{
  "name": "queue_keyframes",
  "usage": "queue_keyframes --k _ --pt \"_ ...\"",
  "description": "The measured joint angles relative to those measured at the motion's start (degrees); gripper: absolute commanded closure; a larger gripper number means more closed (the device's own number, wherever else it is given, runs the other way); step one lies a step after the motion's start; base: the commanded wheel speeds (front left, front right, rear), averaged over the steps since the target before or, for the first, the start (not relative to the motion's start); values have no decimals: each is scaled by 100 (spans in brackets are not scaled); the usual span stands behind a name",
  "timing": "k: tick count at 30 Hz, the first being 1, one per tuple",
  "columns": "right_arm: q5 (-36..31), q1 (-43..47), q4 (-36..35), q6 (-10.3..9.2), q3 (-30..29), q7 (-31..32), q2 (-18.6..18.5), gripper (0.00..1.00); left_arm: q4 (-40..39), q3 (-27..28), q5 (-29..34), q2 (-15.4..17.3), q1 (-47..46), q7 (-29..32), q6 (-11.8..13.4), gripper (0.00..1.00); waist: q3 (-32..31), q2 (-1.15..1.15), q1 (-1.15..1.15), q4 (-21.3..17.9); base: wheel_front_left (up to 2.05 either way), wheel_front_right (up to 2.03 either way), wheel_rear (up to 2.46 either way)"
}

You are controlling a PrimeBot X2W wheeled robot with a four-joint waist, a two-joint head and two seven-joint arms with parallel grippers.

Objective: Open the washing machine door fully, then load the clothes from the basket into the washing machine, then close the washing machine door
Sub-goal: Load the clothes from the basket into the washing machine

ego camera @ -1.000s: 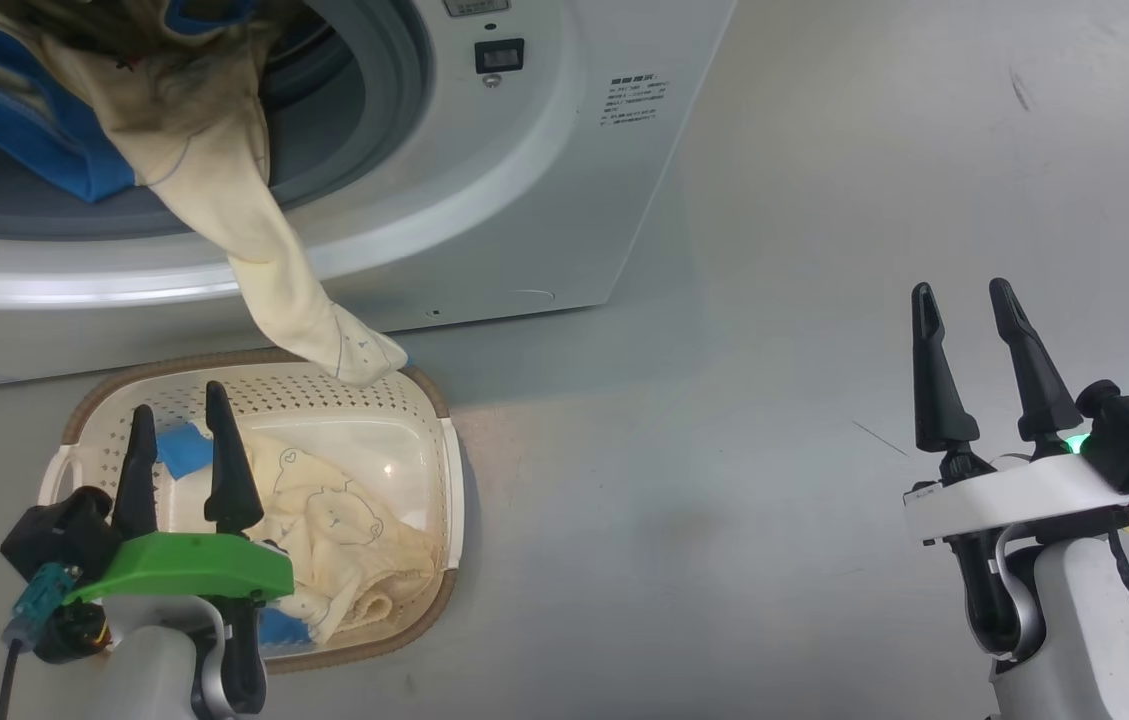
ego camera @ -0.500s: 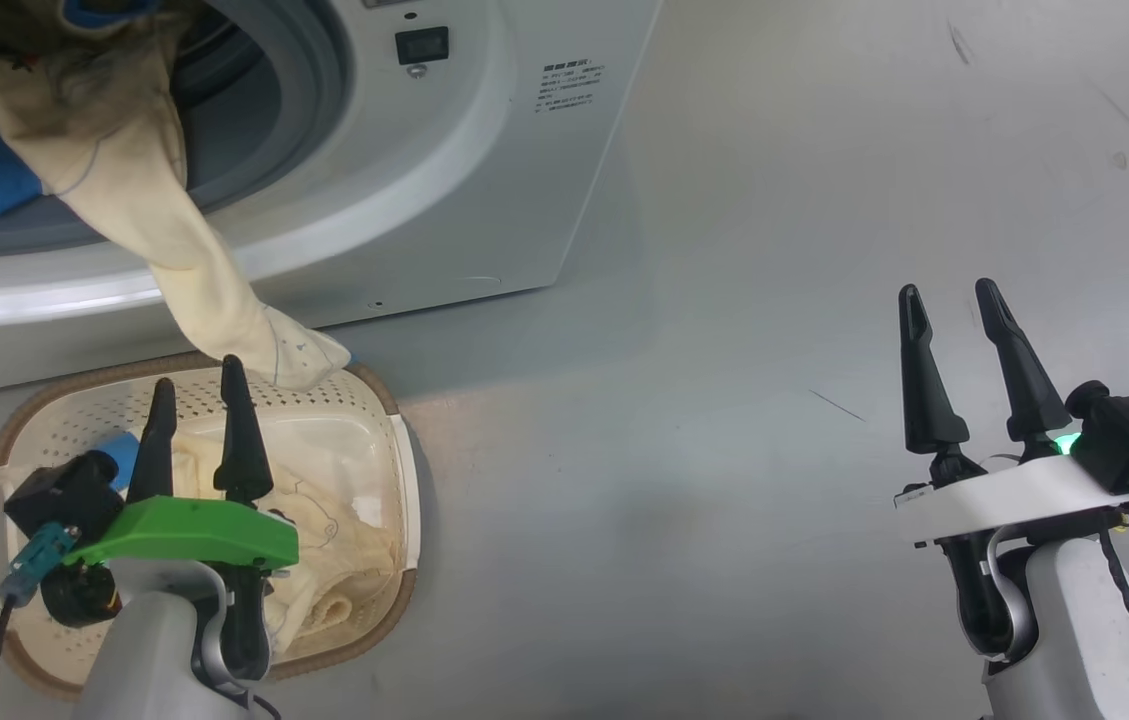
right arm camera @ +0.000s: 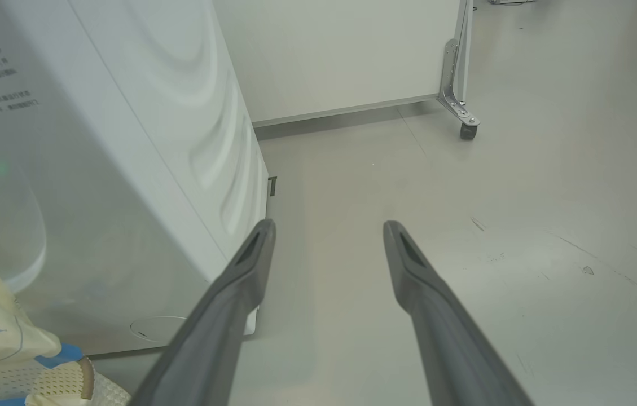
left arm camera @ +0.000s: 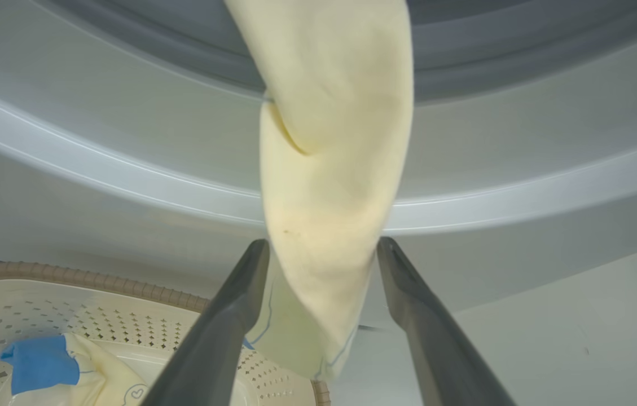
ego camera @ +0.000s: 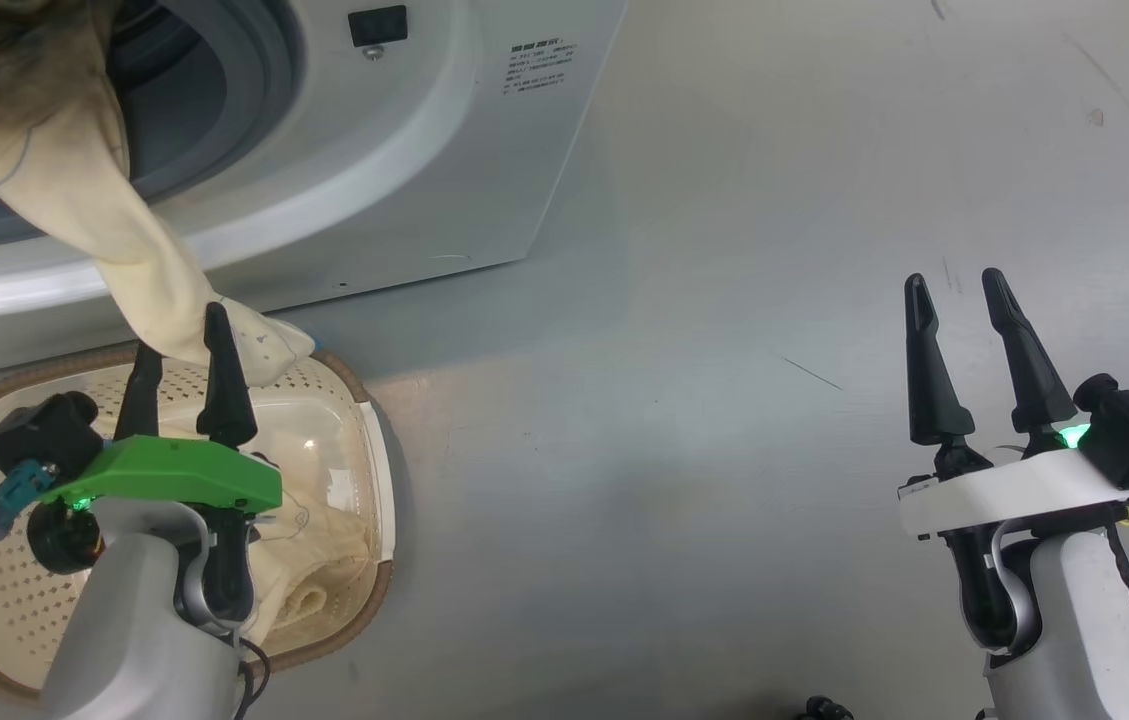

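Note:
The washing machine point(ego camera: 444, 160) stands at the upper left with its porthole open; its door is out of view. A cream-yellow garment point(ego camera: 124, 250) hangs out of the porthole, and its end rests on the basket point(ego camera: 379, 480) rim. More clothes point(ego camera: 314, 560) lie inside the basket, one with a blue cuff point(left arm camera: 42, 363). My left gripper point(ego camera: 180, 330) is open above the basket. In the left wrist view its fingers point(left arm camera: 239, 316) stand on either side of the hanging sleeve point(left arm camera: 324, 169). My right gripper point(ego camera: 953, 277) is open over bare floor at the right, holding nothing.
The grey floor point(ego camera: 724, 400) stretches to the right of the machine and basket. In the right wrist view the machine's white side panel point(right arm camera: 143, 141) is at the left. A pale wall panel on a metal caster leg point(right arm camera: 465, 121) stands behind.
The head camera has shifted, sliding the scene left. My left gripper has moved forward and slightly down from the basket's clothes to the hanging sleeve. The right gripper holds its pose.

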Motion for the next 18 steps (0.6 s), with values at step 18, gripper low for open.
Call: queue_keyframes --k 18 --pt "-2 -7 -21 0 49 0 11 0 803 158 136 219 -933 -86 8 20 145 0 0 -62 0 0 0"
